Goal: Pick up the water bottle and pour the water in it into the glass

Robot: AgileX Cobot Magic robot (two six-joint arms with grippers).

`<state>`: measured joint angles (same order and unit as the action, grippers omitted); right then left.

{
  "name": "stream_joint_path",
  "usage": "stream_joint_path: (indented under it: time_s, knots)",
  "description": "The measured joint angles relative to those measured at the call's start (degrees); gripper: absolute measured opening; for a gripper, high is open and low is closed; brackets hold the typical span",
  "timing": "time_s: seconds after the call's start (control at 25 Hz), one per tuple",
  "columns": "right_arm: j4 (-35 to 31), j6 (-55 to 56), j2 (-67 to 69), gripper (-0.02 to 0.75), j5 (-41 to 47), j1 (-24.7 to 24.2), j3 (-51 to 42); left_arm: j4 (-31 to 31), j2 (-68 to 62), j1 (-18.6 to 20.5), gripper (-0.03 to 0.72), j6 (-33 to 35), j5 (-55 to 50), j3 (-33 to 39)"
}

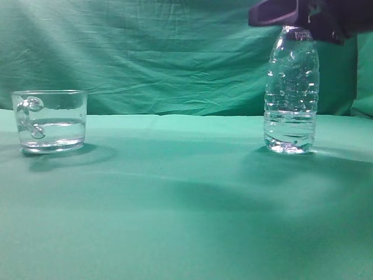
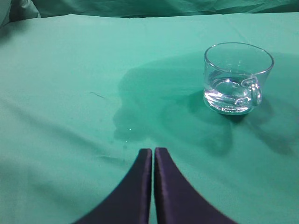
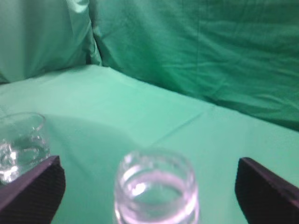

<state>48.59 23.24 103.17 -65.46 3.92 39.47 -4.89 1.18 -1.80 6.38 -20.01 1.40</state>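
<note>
The water bottle (image 1: 291,93) stands upright on the green cloth at the right, with water (image 1: 289,129) in its lower third. Its open neck (image 3: 155,186) shows between my right gripper's (image 3: 149,186) two wide-open fingers, which do not touch it. In the exterior view that gripper (image 1: 303,14) hovers at the bottle's top. The glass (image 1: 50,120) stands at the left, handle toward the camera, partly filled with water. It also shows in the left wrist view (image 2: 237,77) and in the right wrist view (image 3: 21,142). My left gripper (image 2: 153,154) is shut and empty, short of the glass.
Green cloth covers the table (image 1: 186,204) and hangs as a backdrop (image 1: 163,52). A shadow darkens the cloth left of the glass in the left wrist view.
</note>
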Motion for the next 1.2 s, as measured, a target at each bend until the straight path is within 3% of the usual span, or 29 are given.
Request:
stream_joint_path:
  time_s: [0.2,0.32,0.4,0.52,0.64,0.92,1.2]
  knots:
    - [1.10,6.94,-10.79,0.671,4.05,0.00,0.00,0.00,0.00,0.00,0.000,0.00,0.00,0.00]
    - [2.06,18.71,-19.26,0.502,13.94,0.00,-0.12,0.00,0.00,0.00,0.000,0.00,0.00,0.00]
    - [4.91,26.73,-26.16,0.338,21.82,0.00,-0.12,0.00,0.00,0.00,0.000,0.00,0.00,0.00]
    - [14.79,37.13,-36.02,0.110,28.54,0.00,-0.45,0.00,0.00,0.00,0.000,0.00,0.00,0.00]
    - [24.99,47.75,-45.41,0.000,31.21,0.00,-0.45,0.00,0.00,0.00,0.000,0.00,0.00,0.00]
    - [46.18,69.65,-63.26,0.000,33.68,0.00,-0.58,0.00,0.00,0.00,0.000,0.00,0.00,0.00]
    - [51.42,71.64,-74.57,0.000,25.73,0.00,-0.58,0.00,0.00,0.00,0.000,0.00,0.00,0.00]
